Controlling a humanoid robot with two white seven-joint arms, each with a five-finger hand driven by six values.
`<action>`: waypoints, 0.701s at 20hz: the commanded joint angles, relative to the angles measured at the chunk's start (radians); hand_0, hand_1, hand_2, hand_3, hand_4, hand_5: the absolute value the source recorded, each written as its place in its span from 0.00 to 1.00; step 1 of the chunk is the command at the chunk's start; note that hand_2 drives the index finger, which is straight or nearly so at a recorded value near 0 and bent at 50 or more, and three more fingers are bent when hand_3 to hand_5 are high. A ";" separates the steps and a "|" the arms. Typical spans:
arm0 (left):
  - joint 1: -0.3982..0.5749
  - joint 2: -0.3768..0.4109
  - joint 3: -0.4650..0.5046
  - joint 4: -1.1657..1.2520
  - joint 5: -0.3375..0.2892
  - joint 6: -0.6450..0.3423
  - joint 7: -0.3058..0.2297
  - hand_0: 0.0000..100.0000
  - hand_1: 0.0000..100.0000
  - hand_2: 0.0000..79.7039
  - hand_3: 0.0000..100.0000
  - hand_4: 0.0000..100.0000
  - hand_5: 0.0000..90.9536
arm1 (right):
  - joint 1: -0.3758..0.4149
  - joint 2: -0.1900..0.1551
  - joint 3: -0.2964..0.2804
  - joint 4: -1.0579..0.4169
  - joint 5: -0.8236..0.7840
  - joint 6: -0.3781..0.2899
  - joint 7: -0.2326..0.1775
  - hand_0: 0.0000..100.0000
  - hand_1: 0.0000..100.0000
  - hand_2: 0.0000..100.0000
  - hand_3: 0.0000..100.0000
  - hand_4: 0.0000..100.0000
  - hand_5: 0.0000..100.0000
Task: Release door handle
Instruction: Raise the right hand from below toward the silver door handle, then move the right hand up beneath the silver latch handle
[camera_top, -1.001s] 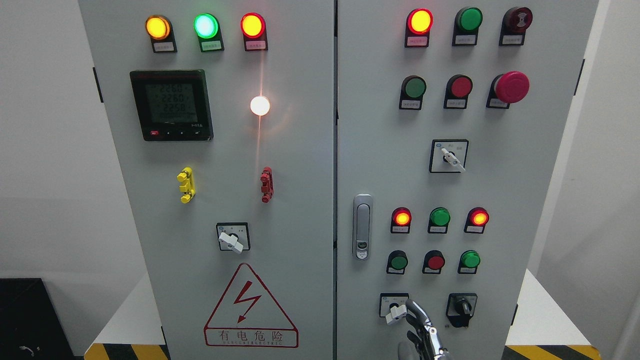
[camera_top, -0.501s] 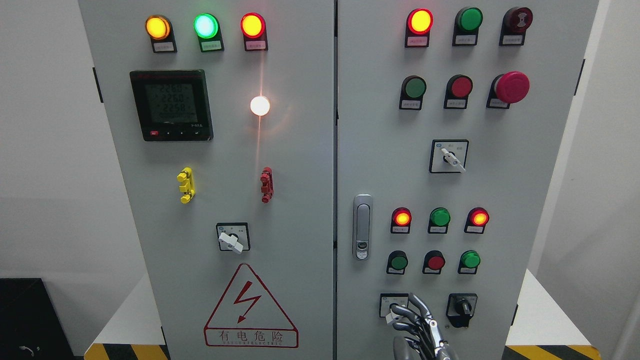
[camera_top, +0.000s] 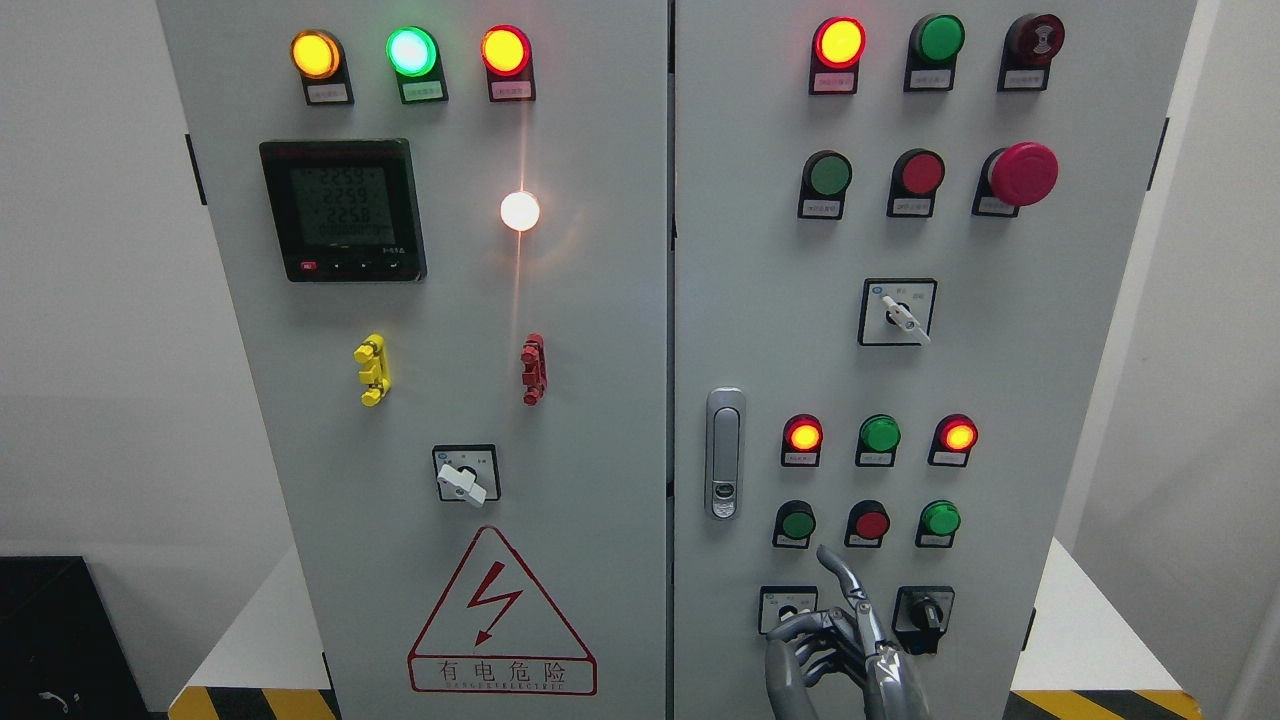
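The grey door handle (camera_top: 725, 455) stands upright at the left edge of the cabinet's right door (camera_top: 760, 330), with nothing touching it. My right hand (camera_top: 825, 635) rises from the bottom edge, below and to the right of the handle. One finger points up toward the lower buttons, while the others curl in front of the lower-left selector switch (camera_top: 775, 603). That switch's white knob is hidden behind them, and I cannot tell whether they touch it. The left arm is out of view.
The left door (camera_top: 600, 330) carries a meter (camera_top: 343, 210), lamps and a warning triangle (camera_top: 500, 620). Rows of lit buttons (camera_top: 880, 435), a red emergency stop (camera_top: 1022, 173) and a black selector (camera_top: 925, 612) surround the hand. White floor ledges flank the cabinet.
My right hand has shifted slightly at the door's lower part. Its fingers went from stretched upward beside the white knob to curled over it, with one finger pointing higher.
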 joint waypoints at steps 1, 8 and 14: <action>0.020 0.000 0.000 0.000 0.000 0.000 0.000 0.12 0.56 0.00 0.00 0.00 0.00 | -0.039 0.001 -0.003 0.025 0.242 0.001 -0.002 0.54 0.33 0.00 0.95 0.99 1.00; 0.020 0.000 0.000 0.000 0.001 0.000 0.000 0.12 0.56 0.00 0.00 0.00 0.00 | -0.092 0.003 0.002 0.085 0.379 0.001 -0.005 0.54 0.35 0.00 0.98 1.00 1.00; 0.020 0.000 0.000 0.000 0.001 0.000 0.000 0.12 0.56 0.00 0.00 0.00 0.00 | -0.112 0.003 0.007 0.133 0.550 0.003 -0.035 0.54 0.34 0.00 1.00 1.00 1.00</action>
